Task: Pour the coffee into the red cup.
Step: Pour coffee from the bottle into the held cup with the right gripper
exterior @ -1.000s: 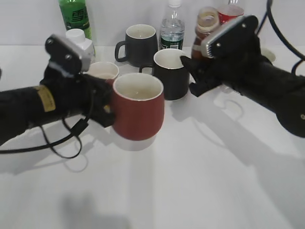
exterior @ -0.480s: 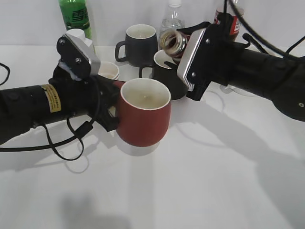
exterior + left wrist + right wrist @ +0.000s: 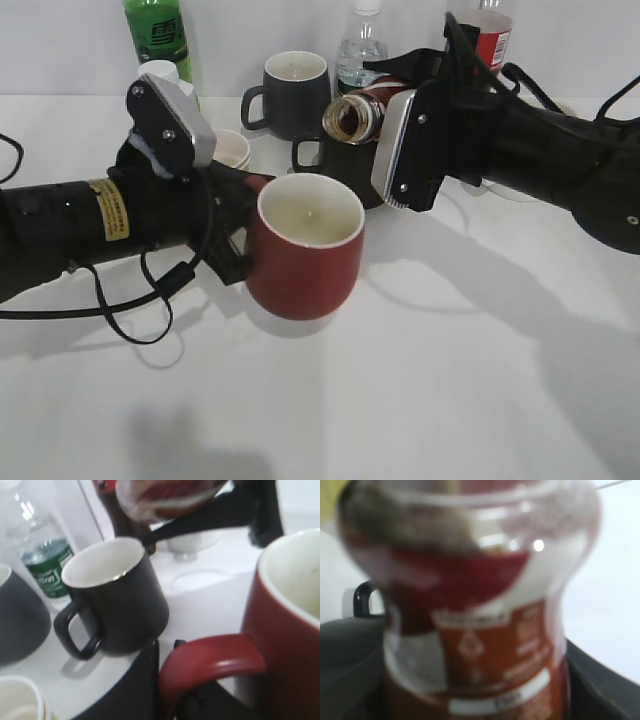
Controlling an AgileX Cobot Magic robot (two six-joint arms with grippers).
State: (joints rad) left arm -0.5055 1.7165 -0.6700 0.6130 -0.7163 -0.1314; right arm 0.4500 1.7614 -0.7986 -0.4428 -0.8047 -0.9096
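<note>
My left gripper [image 3: 235, 235] is shut on the handle of the red cup [image 3: 305, 245] and holds it tilted a little off the table. The cup's handle [image 3: 210, 660] and wall [image 3: 285, 630] fill the lower right of the left wrist view, the gripper [image 3: 167, 680] closed around the handle. My right gripper [image 3: 400, 140] is shut on the coffee bottle [image 3: 358, 115], tipped on its side with its open mouth pointing left, above and behind the cup's rim. The bottle [image 3: 480, 610] fills the right wrist view, blurred; the fingers show dark on either side, low in the view.
A black mug [image 3: 345, 165] stands right behind the red cup, also in the left wrist view [image 3: 115, 600]. Another dark mug [image 3: 290, 90], a water bottle [image 3: 360, 55], a green bottle [image 3: 158, 35], a red-labelled bottle [image 3: 490, 40] and a small white cup [image 3: 228, 148] crowd the back.
The right gripper has lifted the coffee bottle and tipped it sideways to the left. The left gripper has shifted the red cup slightly right and toward the front.
</note>
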